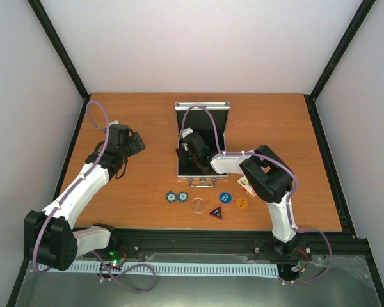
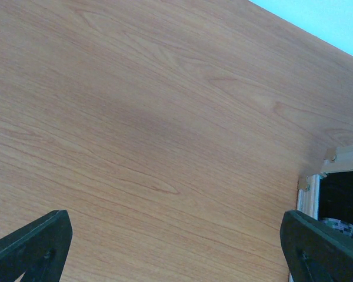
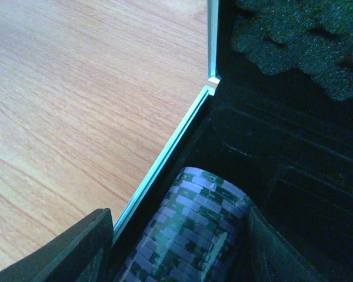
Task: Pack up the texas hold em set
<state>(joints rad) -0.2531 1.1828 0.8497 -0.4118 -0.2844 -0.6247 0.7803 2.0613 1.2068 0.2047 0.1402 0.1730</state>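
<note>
Open case [image 1: 202, 107] mid-frame, chip stack [image 3: 188, 229] lying in its black tray.
Right fingers [image 3: 76, 247] released either side of stack, tips in view; left fingers [image 2: 35, 244] spread wide over worktop [image 2: 165, 117]; loose buttons [image 1: 224, 197] below case, markings unreadable.

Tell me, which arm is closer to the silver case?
Right. The right fingers reach into the open case, straddling a chip row; the left fingers hang over bare table off to its side.

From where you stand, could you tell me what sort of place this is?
Probably a robot test cell: wooden table, white walls on black framing, left arm and right arm bolted at its edge.
</note>
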